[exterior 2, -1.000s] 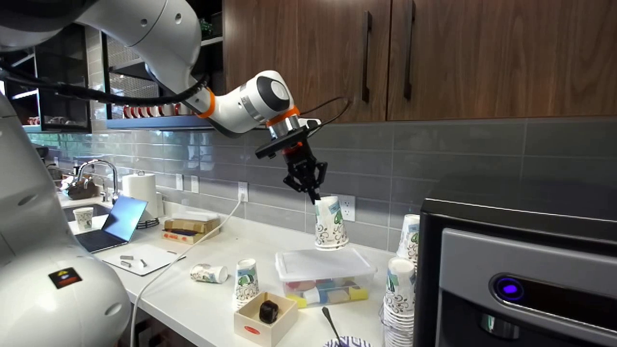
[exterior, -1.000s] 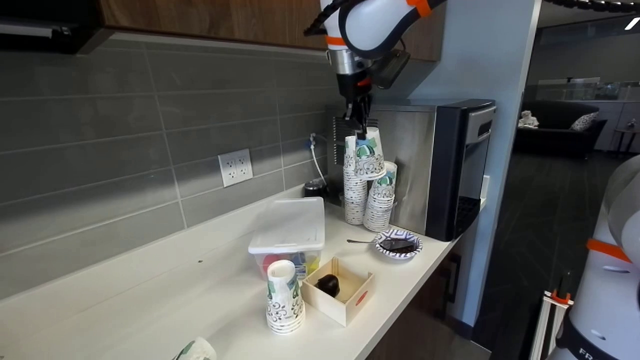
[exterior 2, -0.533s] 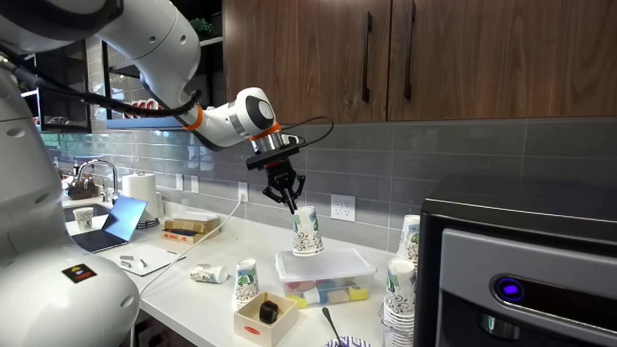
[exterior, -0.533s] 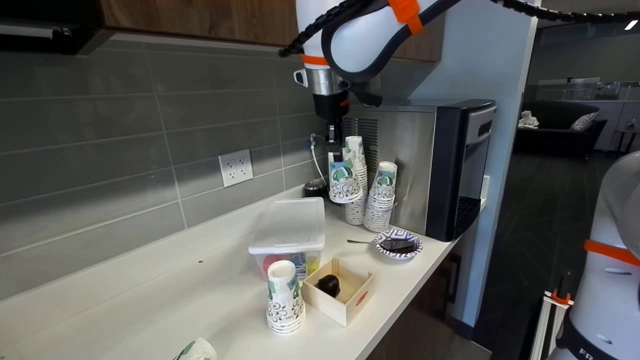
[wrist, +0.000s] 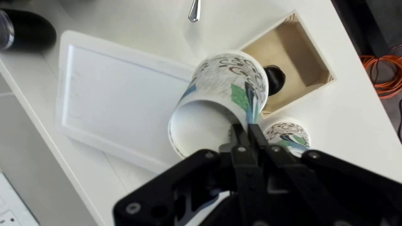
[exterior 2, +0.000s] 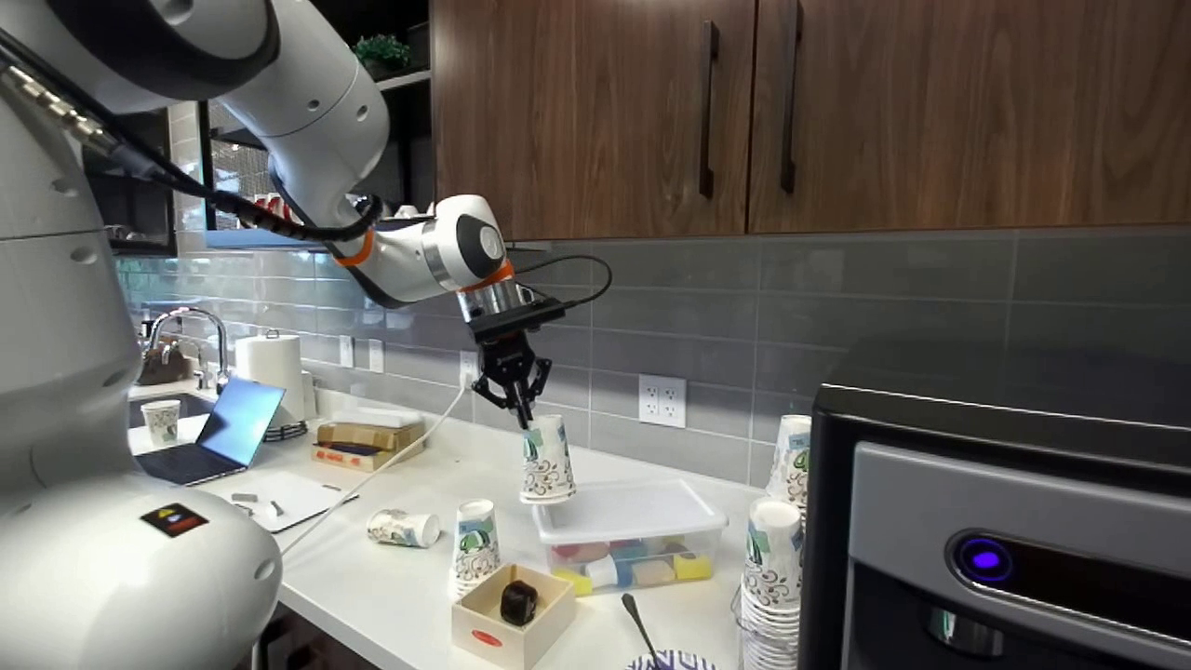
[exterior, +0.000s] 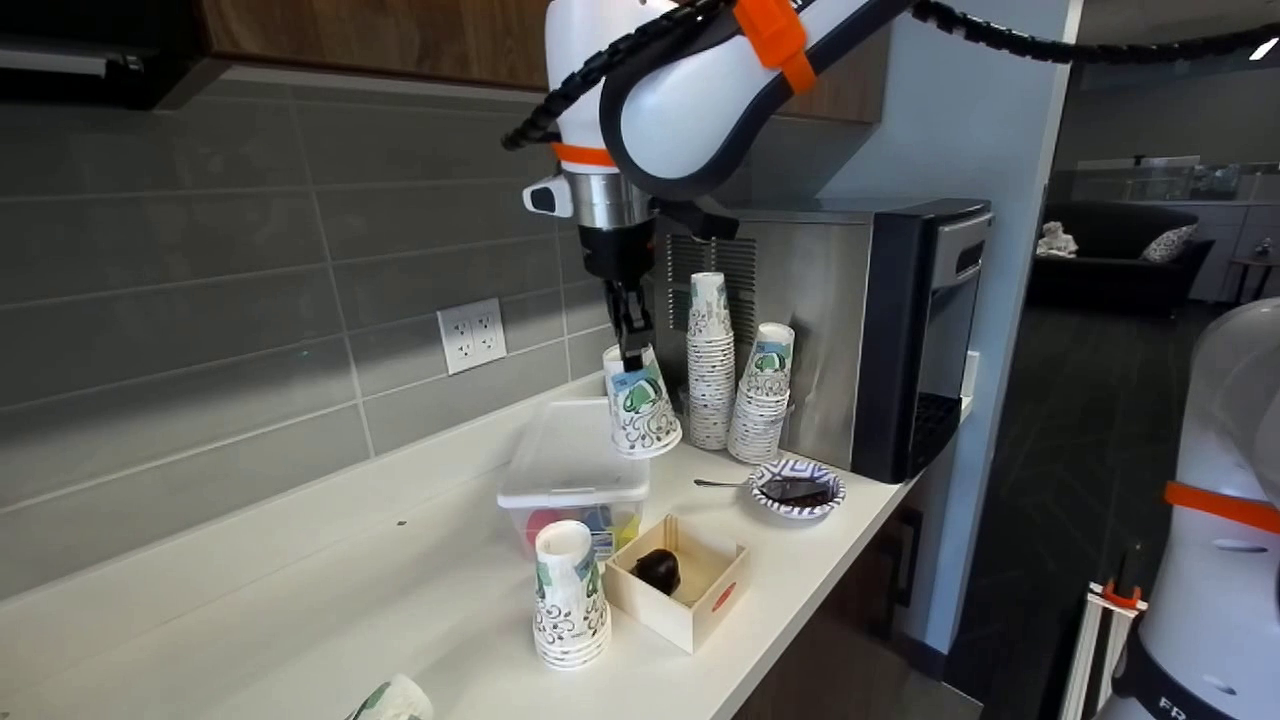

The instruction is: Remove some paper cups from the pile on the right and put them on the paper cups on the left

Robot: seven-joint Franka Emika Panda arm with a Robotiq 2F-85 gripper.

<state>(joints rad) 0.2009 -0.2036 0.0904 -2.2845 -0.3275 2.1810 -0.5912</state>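
"So, what did the claw (wrist: 247,130) have?"

"A paper cup (exterior: 642,410), upside down and tilted, in the air near the tub (exterior 2: 712,544). The claw was narrow, pinching the edge of the cup's recessed base."

"And its look?"

"White, round and tapering, printed with curling scrolls and a green-and-blue patch, a pale lip at the mouth."

"What else stood there?"

"A short stack (exterior: 570,600) stood on the tabletop (exterior: 300,640) just beside the wooden box (exterior: 650,607), bases up, rims layered in ridges. Beside the steel-sided machine (exterior: 825,320) were a tall stack (exterior: 711,390) and a slanting stack (exterior: 758,425), both ribbed."

"What of the tub and box?"

"The tub was see-through plastic under a flat whitish lid (exterior 2: 642,510), coloured pieces (exterior 2: 691,566) showing through its wall. The box, pale and open, held a glossy dark lump (exterior: 657,571)."
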